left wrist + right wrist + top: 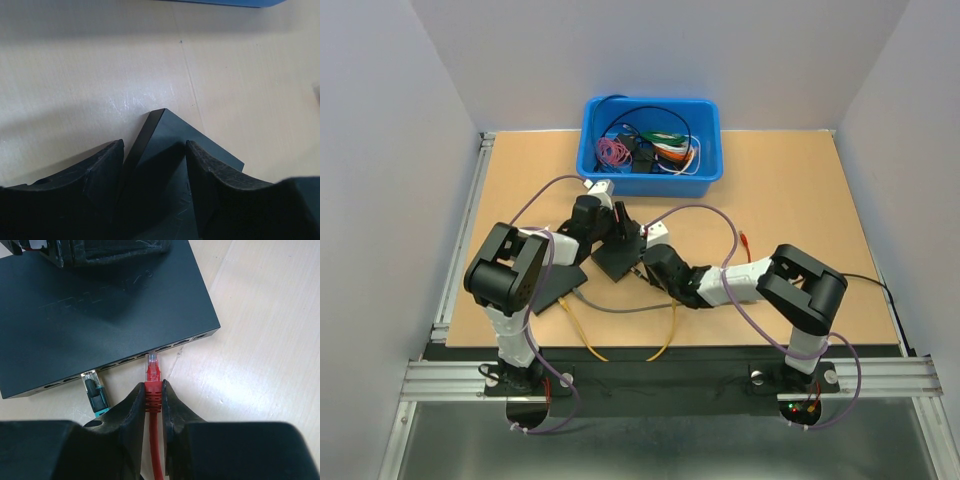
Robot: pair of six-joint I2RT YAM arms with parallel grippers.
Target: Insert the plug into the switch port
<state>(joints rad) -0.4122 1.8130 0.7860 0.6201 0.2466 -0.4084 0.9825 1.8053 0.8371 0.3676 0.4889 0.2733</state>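
**Desk:** What are you seeing, biggest things first?

**Operator:** I'm looking at the wooden table (790, 200), with the blue bin (650, 185) of loose cables sitting at its far edge. Nearer the arms, the black network switch (100, 315) is lying flat at mid-table, its port row facing my right wrist camera.

**Desk:** And the claws?

**Operator:** The left gripper (155, 150) is gripping a corner of the network switch, with one finger against each side of it. The right gripper (153, 390) is pinching the red boot of the red plug (152, 367), and its jaws are nearly together.

**Desk:** Where is that plug sitting?

**Operator:** It's pointing straight at the front face, with its clear tip right at a port mouth towards the right end of the row. Most of its body is showing outside. I cannot tell whether the tip is inside yet. The red cable (156, 450) is running back between the fingers.

**Desk:** Anything else nearby?

**Operator:** A yellow cable (590, 345) is looping on the table near the front edge. A teal-booted plug (95, 390) is sitting in a port further left.
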